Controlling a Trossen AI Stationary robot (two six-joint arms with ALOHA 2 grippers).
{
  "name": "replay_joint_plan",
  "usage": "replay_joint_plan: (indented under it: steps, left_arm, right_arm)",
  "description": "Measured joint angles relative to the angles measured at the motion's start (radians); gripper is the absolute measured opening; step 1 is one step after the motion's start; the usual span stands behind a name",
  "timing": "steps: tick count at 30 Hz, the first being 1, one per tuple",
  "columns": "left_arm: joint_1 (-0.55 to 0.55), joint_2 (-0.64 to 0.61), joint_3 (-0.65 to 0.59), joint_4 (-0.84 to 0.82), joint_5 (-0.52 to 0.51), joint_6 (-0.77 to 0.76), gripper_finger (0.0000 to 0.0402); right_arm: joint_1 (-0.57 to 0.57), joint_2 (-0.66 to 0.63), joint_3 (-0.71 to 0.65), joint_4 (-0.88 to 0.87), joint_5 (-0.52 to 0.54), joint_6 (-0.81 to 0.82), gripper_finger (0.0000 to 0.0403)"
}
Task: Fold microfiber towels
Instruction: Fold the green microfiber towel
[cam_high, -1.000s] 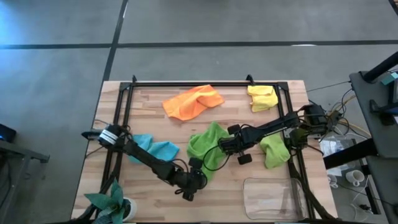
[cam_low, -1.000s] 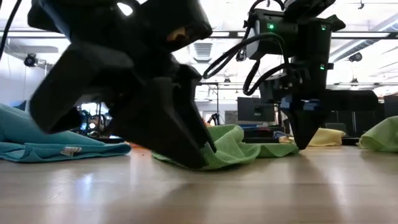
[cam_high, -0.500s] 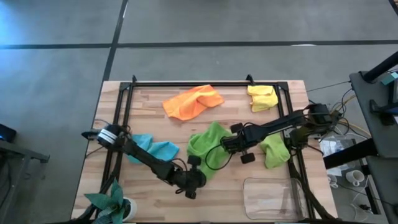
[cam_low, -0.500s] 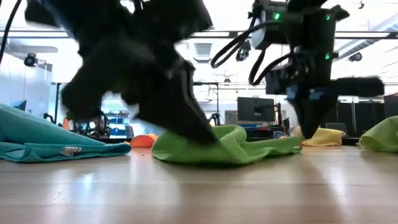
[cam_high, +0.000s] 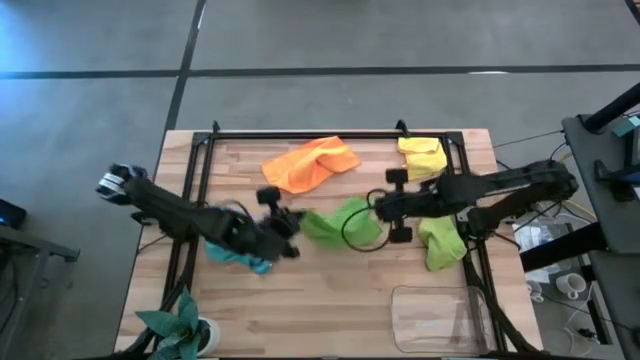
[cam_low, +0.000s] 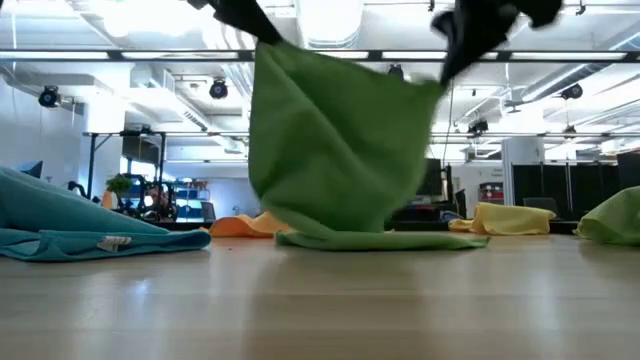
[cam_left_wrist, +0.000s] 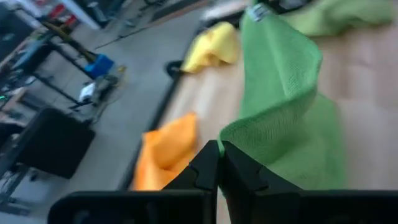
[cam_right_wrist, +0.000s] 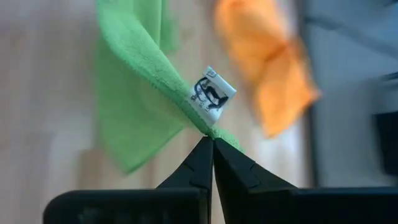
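Green towel as the landmark here: hanging in the air mid-table, pinched at 2 corners, bottom edge dragging on the wooden table. Looks like a draped sheet in the low view, lower hem lying flat on the wood.

Left gripper on the green towel's left corner, fingers clamped tight on the fabric; left wrist view shows the 2 dark fingers pressed together with the cloth edge caught between them. Right gripper on the towel's right corner, also pinched closed on it; right wrist view has the fingertips meeting right at the hem, just beside a small white care label.

Rest of the pile, all relative to the green one:
- orange towel just behind it, toward the far edge, crumpled
- yellow towel behind and to the right, near the far corner
- yellow-green towel to the right, under the right arm
- light blue towel to the left, mostly under the left arm

Clear plastic tray in front and to the right of the green towel, small leafy plant way off front-left at the table corner.
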Motion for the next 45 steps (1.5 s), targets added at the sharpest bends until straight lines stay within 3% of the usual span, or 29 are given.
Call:
replay_joint_plan:
  steps: [7,13,20,23,30,34,38,45]
  left_arm:
    - [0.109,-0.143,0.000,0.077,-0.004,0.192,0.0000]
    - [0.180,-0.228,0.000,0.146,0.002,0.332,0.0000]
    - [0.193,-0.273,0.003,0.202,0.025,0.500,0.0000]
    - [0.223,-0.277,0.042,0.218,0.026,0.514,0.0000]
    - [0.290,-0.255,0.086,0.341,0.060,0.707,0.0000]
    - [0.274,-0.240,0.080,0.286,0.118,0.636,0.0000]
    - [0.235,-0.201,0.078,0.126,0.134,0.459,0.0000]
    - [0.098,-0.074,0.073,-0.133,0.215,0.114,0.0000]
  right_arm:
    - [-0.025,-0.069,0.125,0.001,0.173,-0.071,0.0008]
    - [-0.076,-0.072,0.211,0.000,0.408,-0.129,0.0008]
    - [-0.148,-0.069,0.248,0.009,0.448,-0.219,0.0008]
    - [-0.173,-0.064,0.275,0.058,0.465,-0.288,0.0008]
    - [-0.197,-0.066,0.320,0.159,0.473,-0.408,0.0008]
    - [-0.190,-0.067,0.322,0.047,0.417,-0.306,0.0008]
    - [-0.177,-0.059,0.299,-0.153,0.202,-0.053,0.0008]
    - [-0.064,-0.057,0.161,-0.290,-0.005,0.185,0.0008]
